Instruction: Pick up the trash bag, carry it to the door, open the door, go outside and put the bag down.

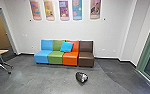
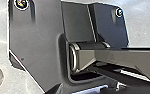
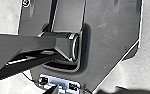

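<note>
Black trash bag (image 1: 81, 77) on the floor (image 1: 51, 80), in front of a colorful row of seats.
The bag lies nearest the orange seat (image 1: 70, 59) and the brown seat (image 1: 85, 59) but apart from both — dark, with a pale, shiny patch. A bright blue cushion (image 1: 66, 46) leans tilted across the green and orange backrests. How far open either arm's jaws are, or whether they hold anything — cannot tell.

Against the pale wall (image 1: 61, 28), a row of seats (image 1: 56, 54): blue, green, orange, brown. Across the row's green and orange backrests, a tilted bright blue cushion (image 1: 66, 47). Above the row, five colourful wall panels (image 1: 64, 10). Left of the row, a light-topped table (image 1: 1, 52).
</note>
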